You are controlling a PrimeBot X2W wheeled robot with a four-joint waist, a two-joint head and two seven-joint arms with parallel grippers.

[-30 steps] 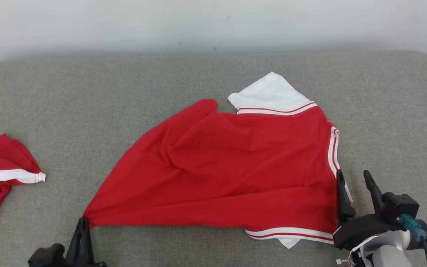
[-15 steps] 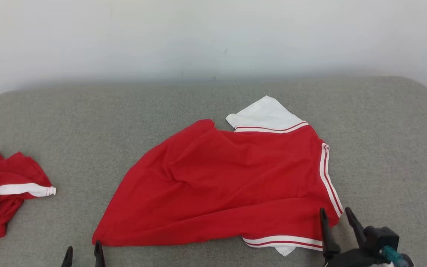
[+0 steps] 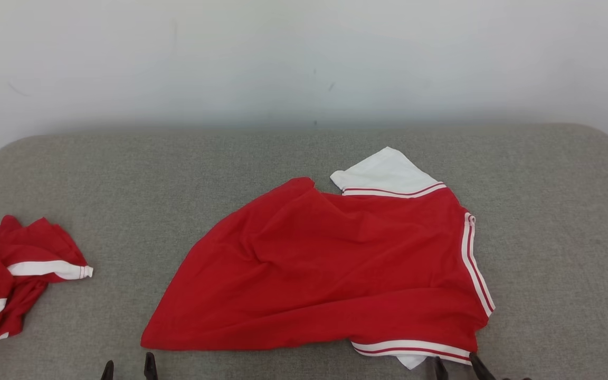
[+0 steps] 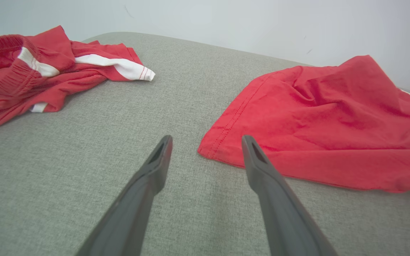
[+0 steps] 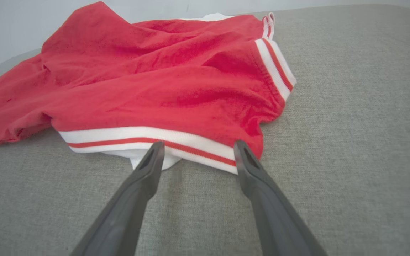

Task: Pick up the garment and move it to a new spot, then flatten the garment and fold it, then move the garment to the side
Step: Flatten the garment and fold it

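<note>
The red lightweight fabric garment with white striped trim [image 3: 330,274] lies loose on the grey woven worktop [image 3: 557,221], just ahead of both my pairs of fingers. My left fingers [image 4: 155,170] stand spread and hold nothing. The garment's plain red corner sits just past their tips, nearer the inner finger. My right fingers [image 5: 148,174] are likewise parted and empty, with the white striped band spanning the gap just beyond their tips.

I'd say the placing is done and the flattening only half so: ridges run across the middle, the far side is bunched, and a white flap pokes out under the band. The fold and the shift aside are left to do.

Outward of the right fingers the worktop is bare to its rounded edge. Outward of the left fingers there is open room, then a crumpled red and white garment [image 4: 30,71], well apart. Beyond the tips, past the garment, the pale wall [image 3: 304,63] closes the far edge.
</note>
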